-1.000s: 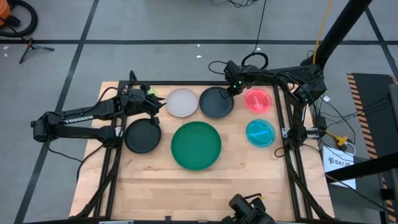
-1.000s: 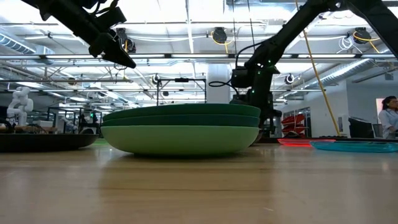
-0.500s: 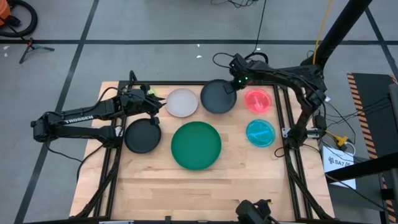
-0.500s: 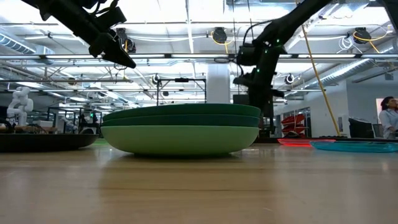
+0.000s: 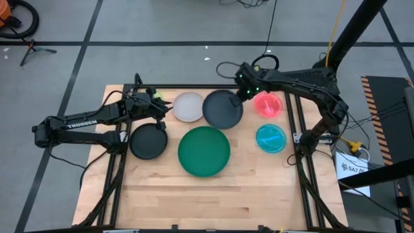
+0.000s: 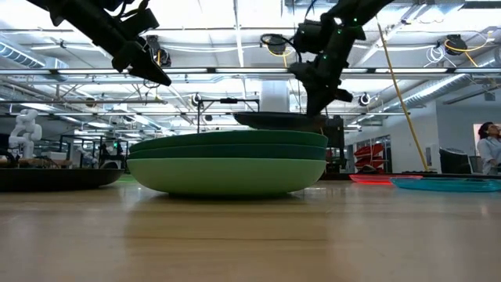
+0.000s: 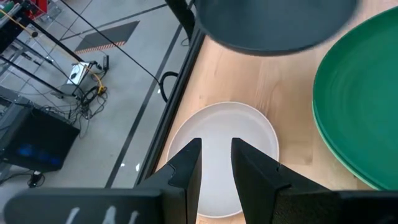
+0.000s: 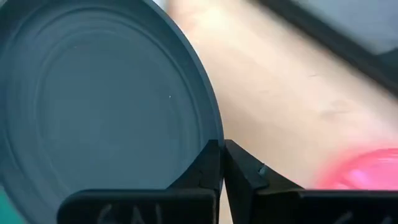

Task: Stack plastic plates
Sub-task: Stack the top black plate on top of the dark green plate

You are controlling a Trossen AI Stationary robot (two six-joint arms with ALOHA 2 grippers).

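While the right claw (image 5: 244, 94) pinches the dark grey plate (image 5: 223, 108) by its rim, the left claw (image 5: 162, 111) hangs beside the white plate (image 5: 189, 106).
From above, the green stack (image 5: 204, 151) sits mid-surface (image 5: 213, 194), the black plate (image 5: 148, 141) to its left, the red plate (image 5: 269, 103) and cyan plate (image 5: 270, 138) to its right; all plates look empty, and the stack reads as one green disc; the level view alone shows the stack (image 6: 227, 161) as two dark green plates on a mint one, and the grey plate (image 6: 278, 120) lifted clear above it; red and cyan are thin slivers there; the left wrist view shows the left claw's fingers (image 7: 189, 165) slightly parted, holding nothing, over the white plate (image 7: 227, 155), with the grey plate cut off at the edge; the right wrist view shows fingers (image 8: 208, 163) closed tight on the grey rim (image 8: 208, 118), red only a blur.
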